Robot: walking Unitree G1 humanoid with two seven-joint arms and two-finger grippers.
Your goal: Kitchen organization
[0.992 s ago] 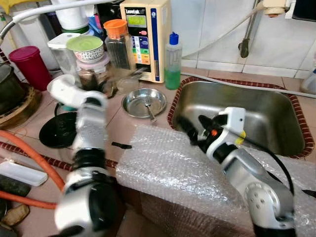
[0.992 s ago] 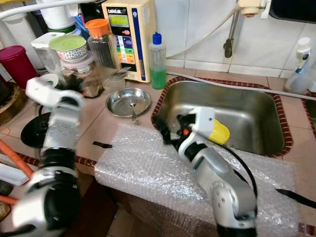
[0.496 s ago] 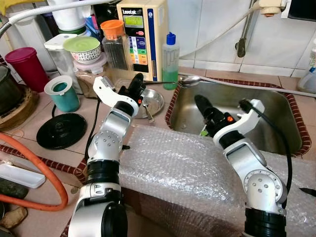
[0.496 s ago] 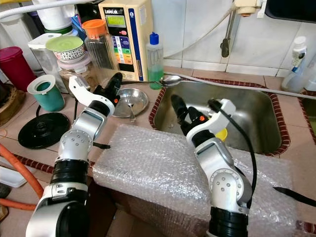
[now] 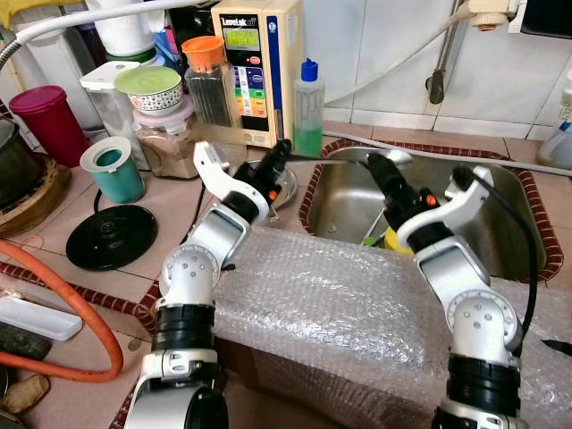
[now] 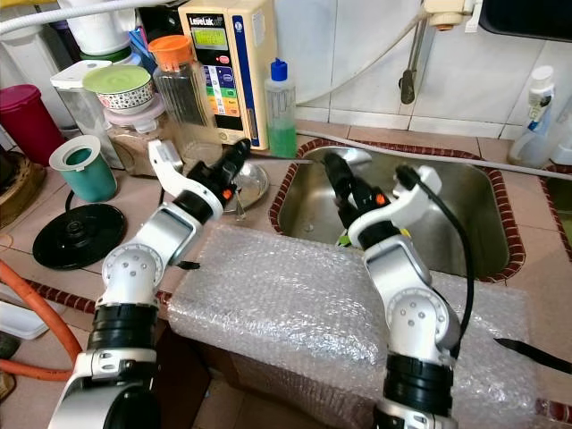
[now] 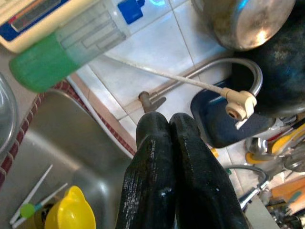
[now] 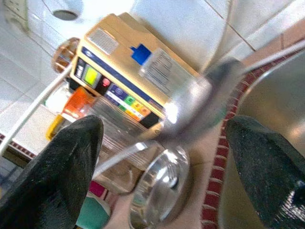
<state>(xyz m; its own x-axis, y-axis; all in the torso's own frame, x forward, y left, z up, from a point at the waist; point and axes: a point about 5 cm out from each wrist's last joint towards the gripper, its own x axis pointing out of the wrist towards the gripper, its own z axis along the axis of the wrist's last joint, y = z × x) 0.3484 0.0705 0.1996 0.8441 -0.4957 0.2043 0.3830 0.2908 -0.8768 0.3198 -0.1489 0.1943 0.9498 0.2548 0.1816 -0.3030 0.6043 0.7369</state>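
Left gripper [image 5: 280, 154]: my left arm reaches forward over the counter edge. The gripper sits above the steel dish [image 5: 288, 186], just beside the sink's [image 5: 500, 223] near-left corner. In the left wrist view its two black fingers [image 7: 152, 157] are pressed flat together with no gap. In the head views the thin handle of the spoon [image 8: 190, 105] runs straight out from the fingertips, so I record this gripper as clamped on the handle (the contact line itself is hidden between the pads).

Spoon: a large metal one, held roughly level. Its handle crosses the sink's red-tiled rim and its bowl is over the sink's back-left corner, near the green soap bottle [image 5: 309, 107].

Right gripper [image 5: 382, 172]: my right arm rises from the bubble wrap [image 5: 357, 304] side, with the gripper over the left part of the sink. In the right wrist view its fingers [image 8: 71, 167] stand wide apart with the spoon's bowl between them. I cannot tell whether either finger touches it.

Sink contents: a yellow cup [image 7: 69, 214] and thin white sticks lie on the basin floor, below the right gripper.

Counter, left side: a teal cup [image 5: 112, 167] and a black lid [image 5: 112, 235] stand well apart from both grippers.
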